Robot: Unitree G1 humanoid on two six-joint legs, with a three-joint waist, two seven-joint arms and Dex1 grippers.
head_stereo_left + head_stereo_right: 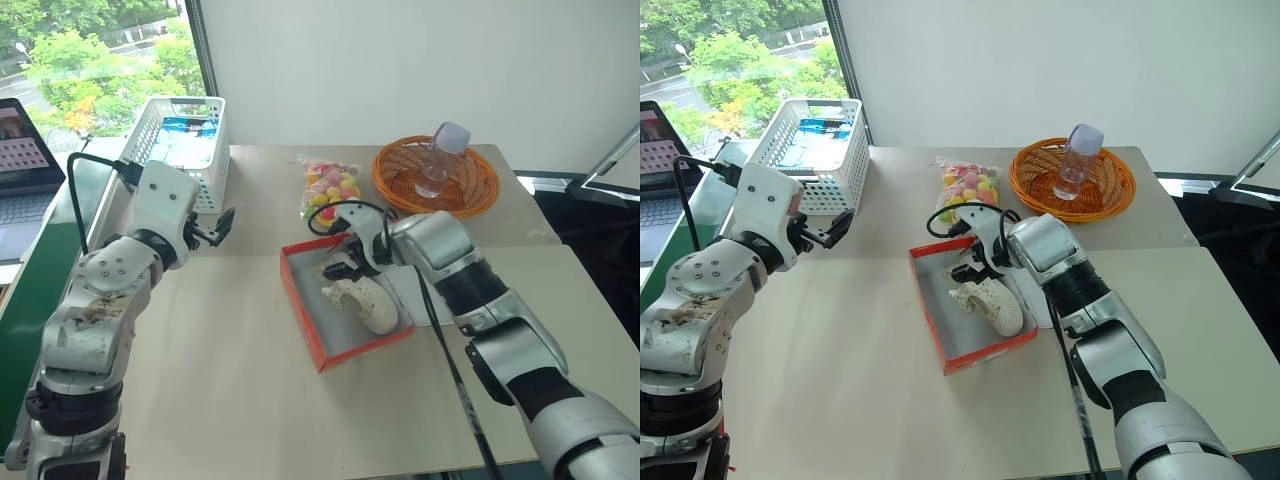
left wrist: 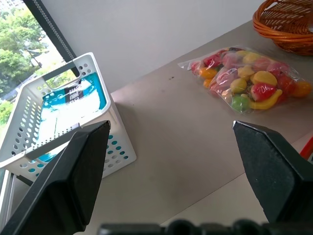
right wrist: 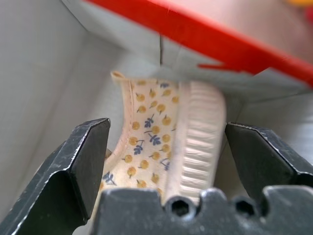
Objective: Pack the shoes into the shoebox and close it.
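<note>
Here we are over the shoebox (image 1: 330, 330), its red walls open to the ceiling on the counter (image 1: 230, 370), and the right end effector (image 1: 338, 268) is dipped right down into it. One cream shoe (image 1: 366, 303) lies inside on the grey floor, just below and in front of that end effector. From the right wrist view the two black fingers (image 3: 80, 156) stand wide apart on either side of the shoe (image 3: 166, 147), not pressing it — released, by the look of it, with the flower-printed upper and ribbed edge plain between them.

So, by my reckoning: one shoe is in. I can make out only that single shoe in the box; whether a second lies tucked beneath the right arm I cannot tell. The lid appears to lie flat on the far side of the box from the left arm, under the right forearm, though it is mostly hidden, so closing is not yet done.

The left end effector (image 1: 222, 228) hangs well off to the side of the box, spread open and holding nothing, pointing toward the white basket (image 1: 185, 140) and the bag of sweets (image 2: 249, 81).

Left to do, I'd judge: account for the other shoe, then fold the lid over.
</note>
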